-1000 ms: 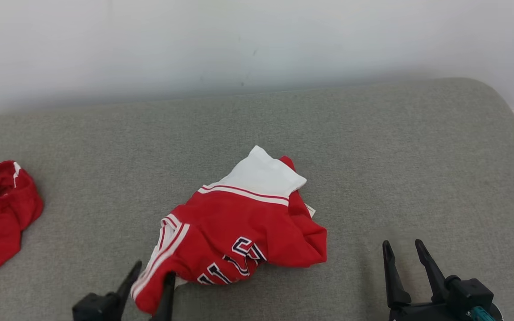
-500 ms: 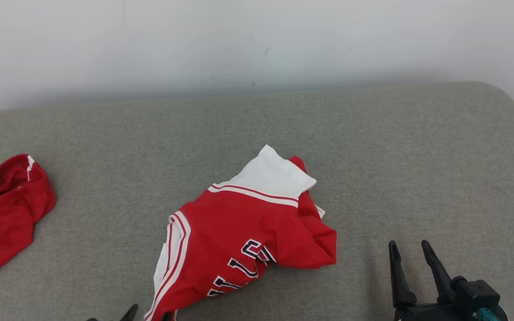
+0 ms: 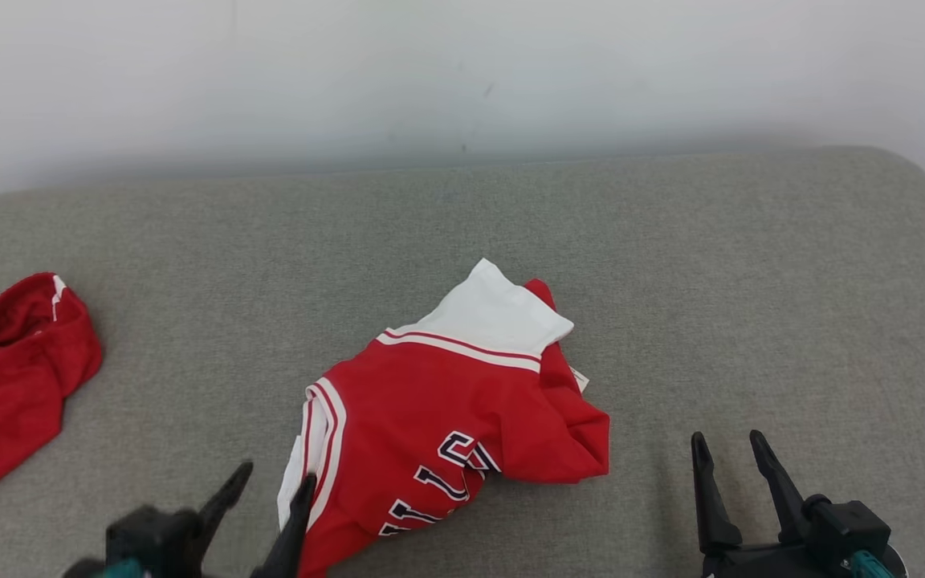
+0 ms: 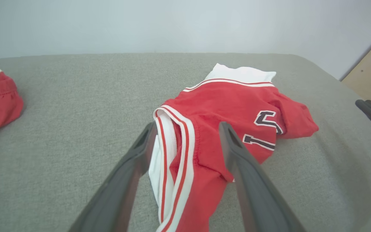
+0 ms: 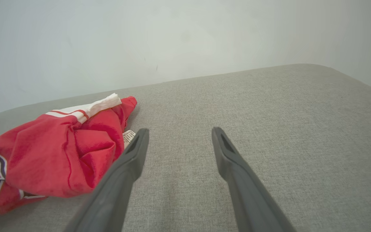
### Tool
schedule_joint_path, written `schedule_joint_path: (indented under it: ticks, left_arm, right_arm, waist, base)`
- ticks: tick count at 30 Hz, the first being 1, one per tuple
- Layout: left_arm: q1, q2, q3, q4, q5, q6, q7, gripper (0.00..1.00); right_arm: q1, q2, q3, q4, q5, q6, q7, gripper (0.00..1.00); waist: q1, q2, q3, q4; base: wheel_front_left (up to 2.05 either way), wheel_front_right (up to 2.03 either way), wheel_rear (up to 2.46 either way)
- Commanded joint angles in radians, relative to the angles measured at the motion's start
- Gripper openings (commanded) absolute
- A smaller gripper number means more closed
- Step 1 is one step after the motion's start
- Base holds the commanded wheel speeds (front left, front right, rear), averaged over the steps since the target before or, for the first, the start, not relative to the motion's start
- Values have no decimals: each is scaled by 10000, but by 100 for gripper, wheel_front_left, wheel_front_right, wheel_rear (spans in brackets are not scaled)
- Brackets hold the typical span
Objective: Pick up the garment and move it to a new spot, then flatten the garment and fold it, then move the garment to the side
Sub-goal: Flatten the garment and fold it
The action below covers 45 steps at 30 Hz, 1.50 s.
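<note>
Red knit with white side stripes and a white inner side showing at the far end, the garment (image 3: 446,409) lies crumpled at the middle of the grey padded surface (image 3: 751,265), bunched toward its right side. The left hand (image 3: 278,475) is spread wide, its fingers straddling the near-left striped edge (image 4: 175,154) without pinching it. The right hand (image 3: 726,438) is also spread and holds nothing, over bare surface well to the right of the cloth. We judge the step in hand to be gripping for flattening. We recommend closing the left hand on the striped seam only, taking one layer if possible, since a deep bite would gather the fold beneath. We then bring the right hand to the bunched right corner and draw the two apart, low over the surface. Keep clear of the second red garment (image 3: 13,377) at the far left.
</note>
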Motion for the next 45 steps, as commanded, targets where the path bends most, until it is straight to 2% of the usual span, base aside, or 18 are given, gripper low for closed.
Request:
schedule_joint_path:
  ticks: [1,6,16,26,35,36,37,38,39,45]
  left_arm:
    - [-340,-89,20,170,54,-57,-16,100]
    - [-1702,-472,-102,1584,-50,-431,65,100]
    - [-3468,-748,-125,4521,-304,-932,421,100]
    - [-4519,-1032,-219,7010,-515,-1277,544,100]
    - [-5095,-1477,-450,8509,-670,-1606,633,100]
    - [-5175,-1530,-477,8589,-663,-1654,518,50]
    - [-5175,-1530,-477,8589,-663,-1654,518,50]
    - [-5267,-1561,-508,8656,-610,-1727,389,31]
    - [-5382,-1552,-548,8702,-533,-1789,221,0]
    - [-5960,-1591,-590,8498,-415,-2051,-595,0]
  right_arm:
    - [-51,-2,38,9,36,-22,-16,100]
    - [-208,-6,146,17,64,-22,-17,100]
    - [-352,-2,39,119,42,-22,-15,100]
    - [-421,-2,128,158,57,-22,-17,100]
    - [-435,-2,43,207,-80,-22,-17,100]
    - [-434,-2,40,204,-98,-22,-17,100]
    - [-434,-2,40,204,-98,-22,-17,100]
    - [-427,-2,31,206,-116,-22,-15,100]
    - [-412,-4,13,206,-117,-22,-17,100]
    - [-217,-1,-90,167,-169,-22,-15,100]
  waist:
    - [0,-1,70,-95]
    - [0,-1,268,-557]
    - [0,-1,676,-1337]
    - [0,-1,706,-1572]
    - [0,-1,603,-1622]
    - [0,-1,584,-1623]
    - [0,-1,584,-1623]
    - [0,-1,555,-1621]
    - [0,-1,527,-1612]
    - [0,-1,256,-1402]
  base:
    - [0,0,0]
    - [0,0,0]
    - [0,0,0]
    - [0,0,0]
    - [0,0,0]
    - [0,0,0]
    - [0,0,0]
    - [0,0,0]
    - [0,0,0]
    - [0,0,0]
